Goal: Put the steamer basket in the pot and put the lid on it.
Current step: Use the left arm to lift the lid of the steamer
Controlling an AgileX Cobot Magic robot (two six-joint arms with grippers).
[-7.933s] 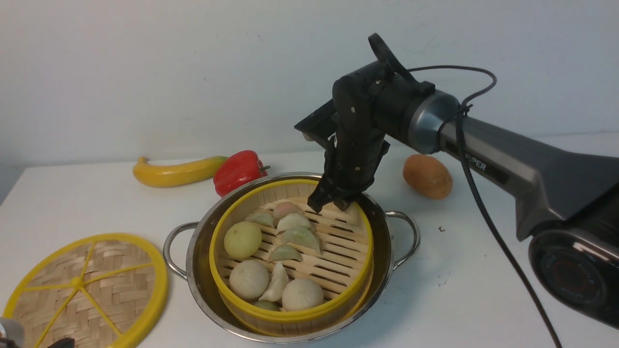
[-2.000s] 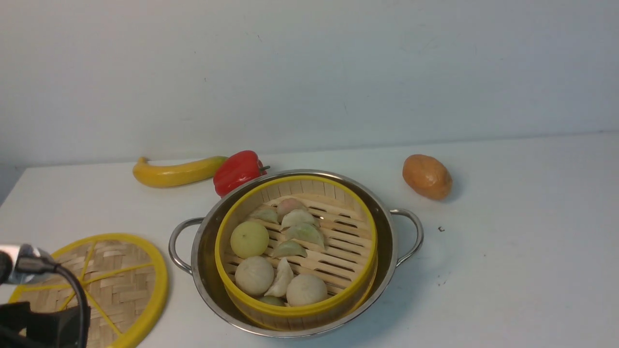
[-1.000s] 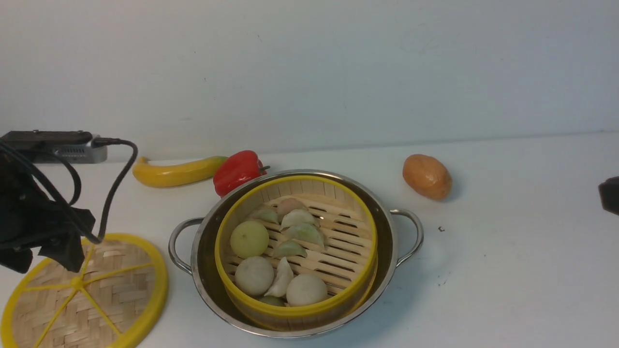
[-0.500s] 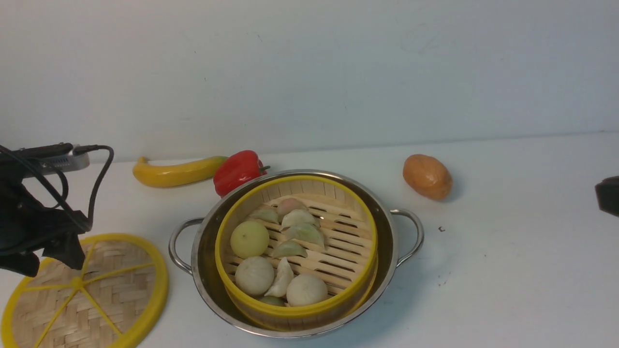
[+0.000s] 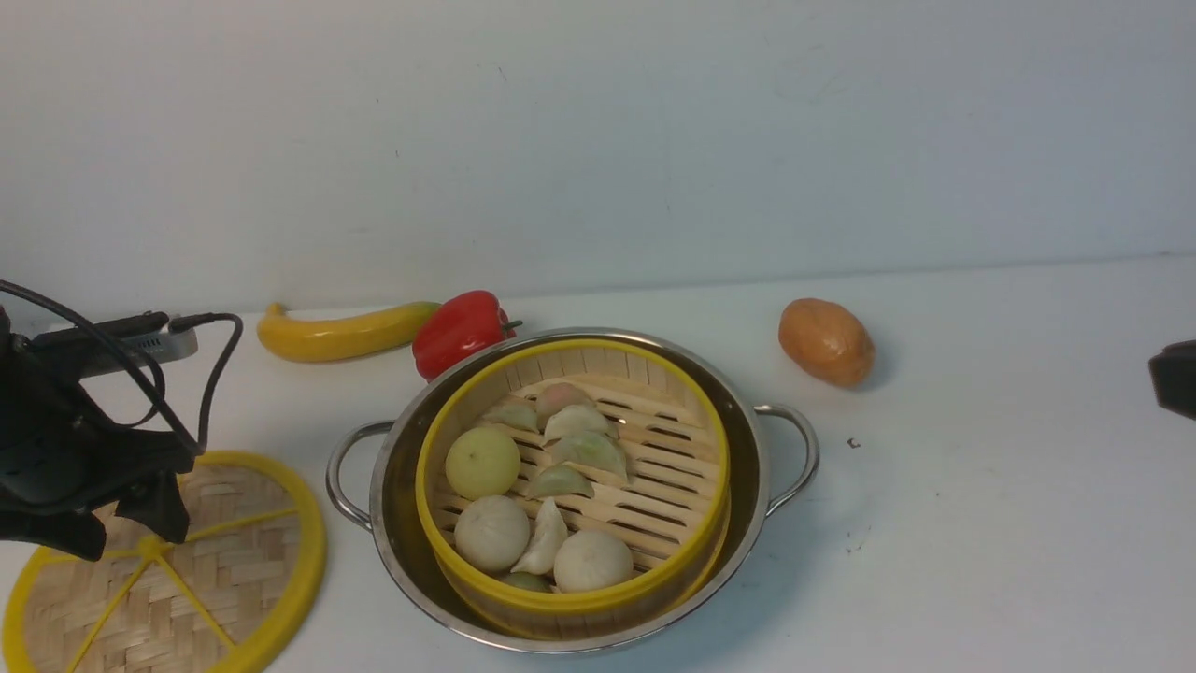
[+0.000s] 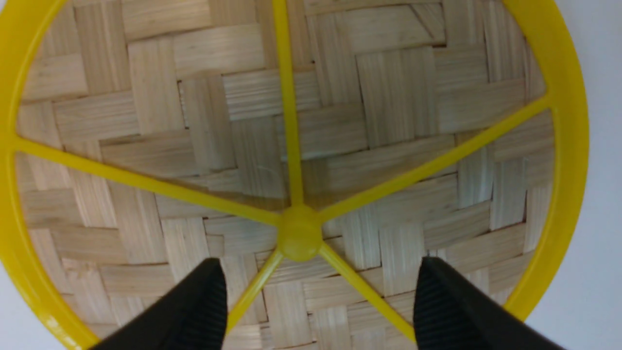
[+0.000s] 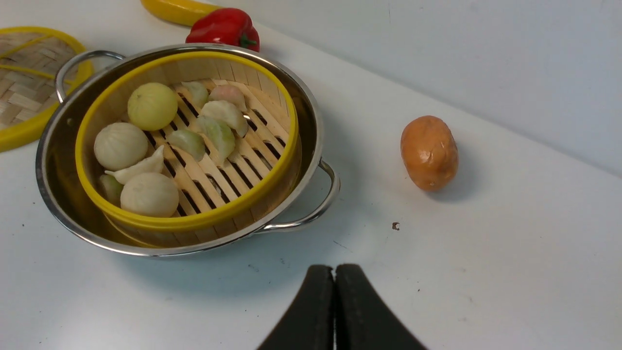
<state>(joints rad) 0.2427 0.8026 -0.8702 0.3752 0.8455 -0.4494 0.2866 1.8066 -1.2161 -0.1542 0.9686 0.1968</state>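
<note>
The lid point(image 5: 234, 570) lies flat on the worktop point(image 5: 934, 523) beside the pot point(image 5: 745, 458). We judge it light and stiff, best pinched by its centre knob point(image 6: 299, 233). Our left tool point(image 6: 320, 265) hangs spread wide astride that knob; the right tool point(image 7: 334, 301) sits clenched, empty.

The pot point(image 5: 392, 505) is polished, mirror-bright steel, the steamer basket point(image 5: 654, 477) pale matt bamboo slats under a glossy yellow plastic rim, the lid point(image 5: 248, 570) rough woven bamboo strips with smooth yellow plastic spokes, the table point(image 5: 981, 523) smooth matt white, and the pads point(image 6: 199, 311) of the left gripper point(image 6: 320, 261) ribbed matt black.
</note>
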